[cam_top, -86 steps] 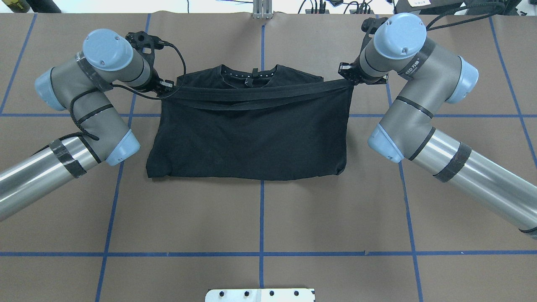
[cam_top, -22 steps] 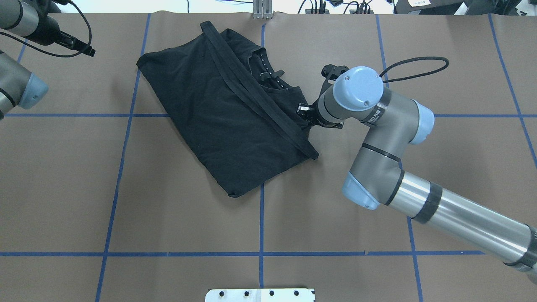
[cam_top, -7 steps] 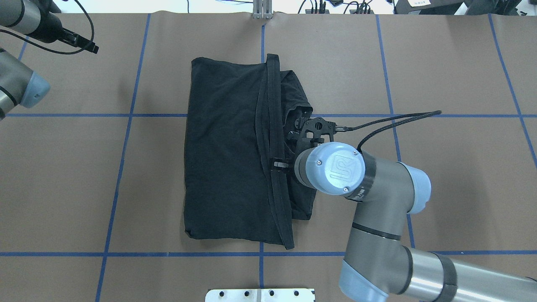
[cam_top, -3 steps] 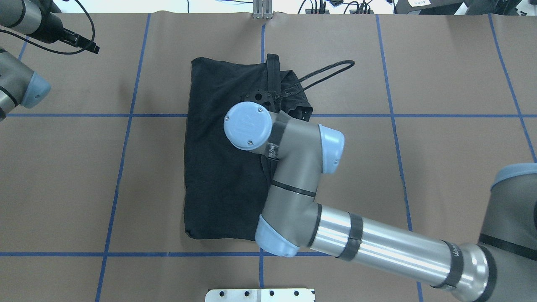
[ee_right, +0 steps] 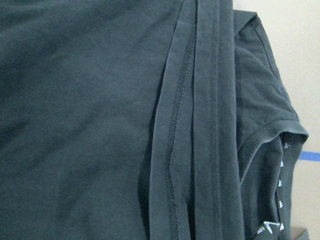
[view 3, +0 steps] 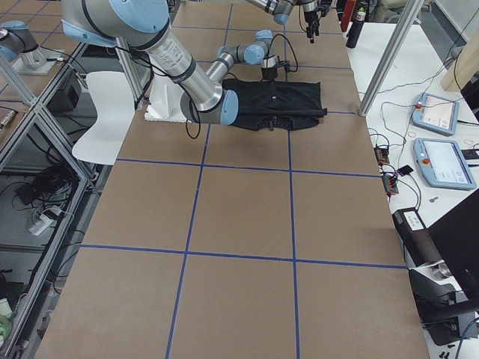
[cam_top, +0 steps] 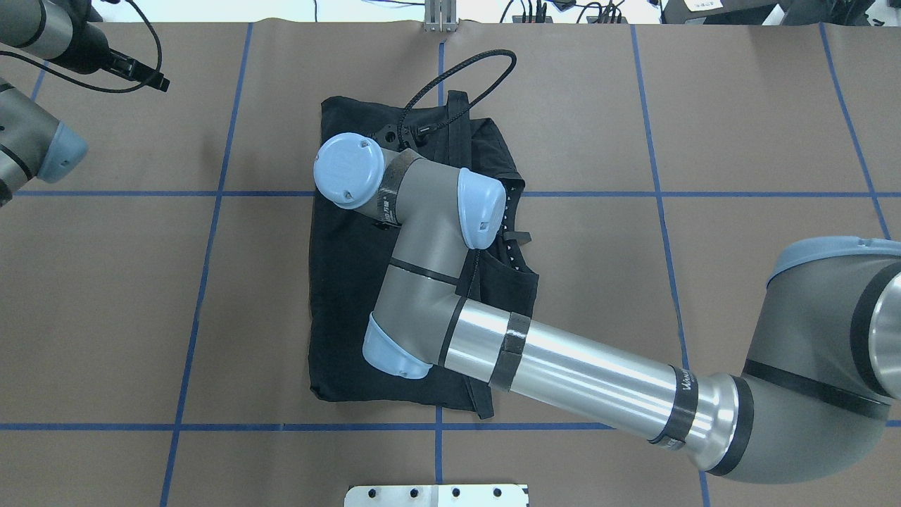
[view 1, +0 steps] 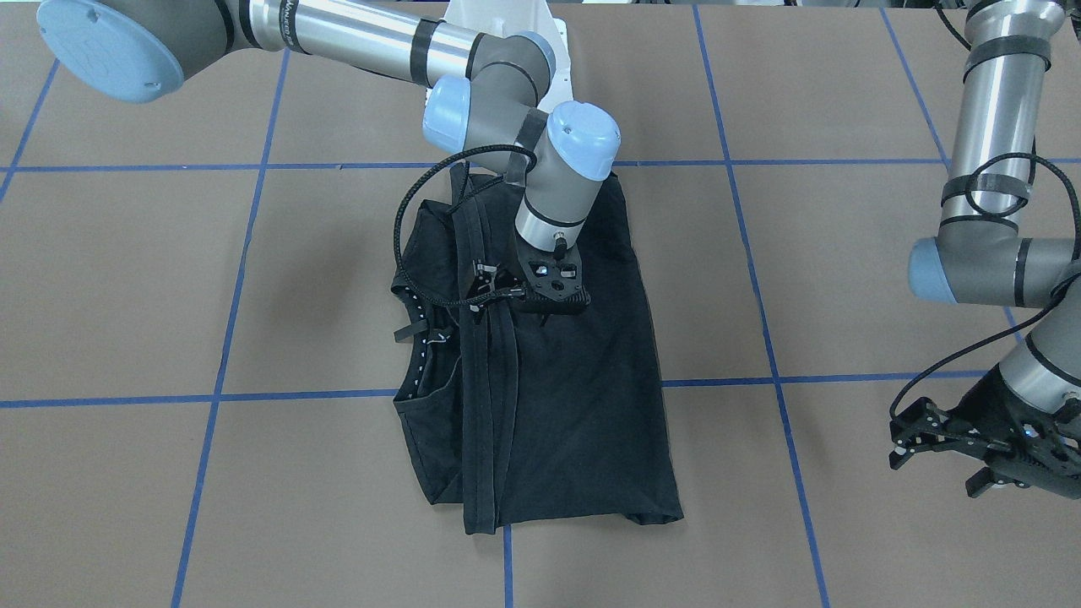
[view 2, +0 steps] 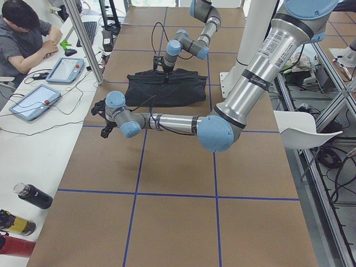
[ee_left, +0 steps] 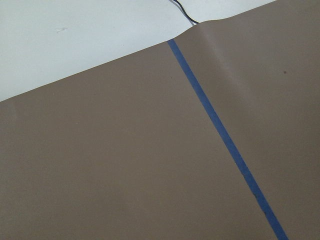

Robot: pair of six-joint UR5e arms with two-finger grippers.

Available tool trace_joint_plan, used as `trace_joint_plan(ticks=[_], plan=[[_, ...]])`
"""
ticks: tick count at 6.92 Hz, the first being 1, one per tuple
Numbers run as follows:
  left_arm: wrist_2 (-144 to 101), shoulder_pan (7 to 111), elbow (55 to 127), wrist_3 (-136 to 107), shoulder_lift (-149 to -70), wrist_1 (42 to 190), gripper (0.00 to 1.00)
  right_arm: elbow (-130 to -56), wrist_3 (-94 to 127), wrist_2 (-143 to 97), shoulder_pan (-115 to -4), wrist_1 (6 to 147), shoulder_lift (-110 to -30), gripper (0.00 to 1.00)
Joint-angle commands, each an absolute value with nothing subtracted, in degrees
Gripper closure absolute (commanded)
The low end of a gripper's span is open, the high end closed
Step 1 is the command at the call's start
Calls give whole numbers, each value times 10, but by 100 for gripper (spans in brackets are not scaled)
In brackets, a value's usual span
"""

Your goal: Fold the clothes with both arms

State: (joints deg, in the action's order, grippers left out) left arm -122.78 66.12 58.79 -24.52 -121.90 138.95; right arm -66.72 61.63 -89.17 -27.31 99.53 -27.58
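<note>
Robotics lab, robot arms (cam_top: 563, 366) over tape-gridded table (cam_top: 105, 317), teach pendants (view 2: 33, 102), aluminium framing (view 2: 88, 47), operator (view 2: 22, 33)

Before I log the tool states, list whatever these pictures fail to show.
Right tool: fingers hidden, by its camera mount in the front view, by its own wrist overhead; open or shut unclear.
Left tool: dark, cut by the front view's edge; but visibly open.
T-shirt front: covered by the fold in every view.
</note>
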Motion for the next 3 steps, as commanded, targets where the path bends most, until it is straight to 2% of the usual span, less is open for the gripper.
trace_joint_plan(ticks=[1,3], plan=[[-1228,660,589,-245,-1219,1390,0,-650,566,-885,-276,1033,-271,0],[-1228,660,592,-246,-1219,1390,0,-640,568,-884,-275,1032,-267,0]])
